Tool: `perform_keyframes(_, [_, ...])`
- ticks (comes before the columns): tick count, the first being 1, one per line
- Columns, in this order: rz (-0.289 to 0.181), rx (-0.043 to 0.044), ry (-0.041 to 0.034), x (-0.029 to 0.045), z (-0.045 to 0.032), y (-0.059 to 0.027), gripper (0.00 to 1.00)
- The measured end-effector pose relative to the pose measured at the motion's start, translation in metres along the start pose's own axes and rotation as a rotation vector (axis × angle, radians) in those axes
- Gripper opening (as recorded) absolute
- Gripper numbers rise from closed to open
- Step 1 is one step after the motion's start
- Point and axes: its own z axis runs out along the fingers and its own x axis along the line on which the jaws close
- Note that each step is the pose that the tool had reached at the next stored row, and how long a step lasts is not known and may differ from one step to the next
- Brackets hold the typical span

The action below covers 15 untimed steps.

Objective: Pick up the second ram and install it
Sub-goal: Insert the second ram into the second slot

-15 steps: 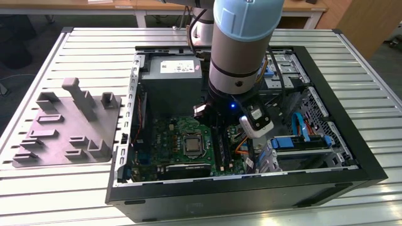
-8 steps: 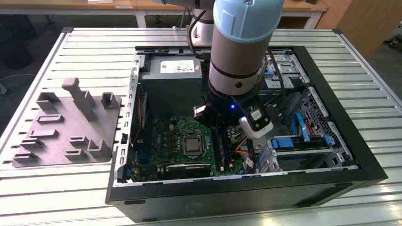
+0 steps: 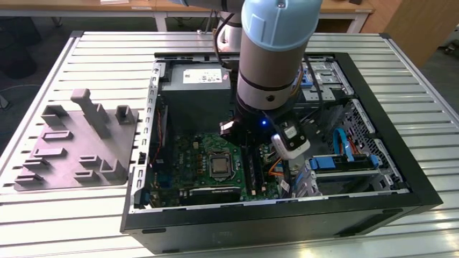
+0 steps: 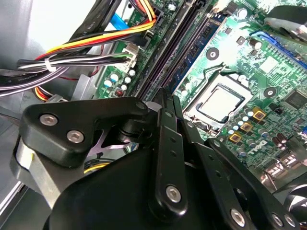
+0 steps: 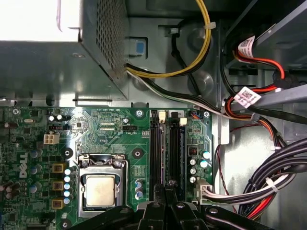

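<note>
In the exterior view, a gray parts fixture (image 3: 75, 145) is lying at the left, beside the open computer case (image 3: 287, 220). Inside, in the first wrist view, the CPU (image 5: 100, 190) is sitting just beside the memory slots (image 5: 158, 143). The gripper (image 5: 165, 201) is hovering right over those slots with its fingers drawn together; whether they are pinching anything, I cannot tell. The second RAM stick (image 5: 176, 148) seems to be standing in the slot nearer the power cables (image 5: 268, 187). It is looking light, thin, rigid and fragile, so it is best gripped by its long top edge or short ends, clear of chips and contacts.
</note>
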Motion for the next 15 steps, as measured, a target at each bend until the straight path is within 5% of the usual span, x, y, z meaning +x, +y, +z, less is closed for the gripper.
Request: perform_keyframes(15, [0.000, 0.0004, 0.0001, 0.0003, 0.0026, -0.0004, 0.12])
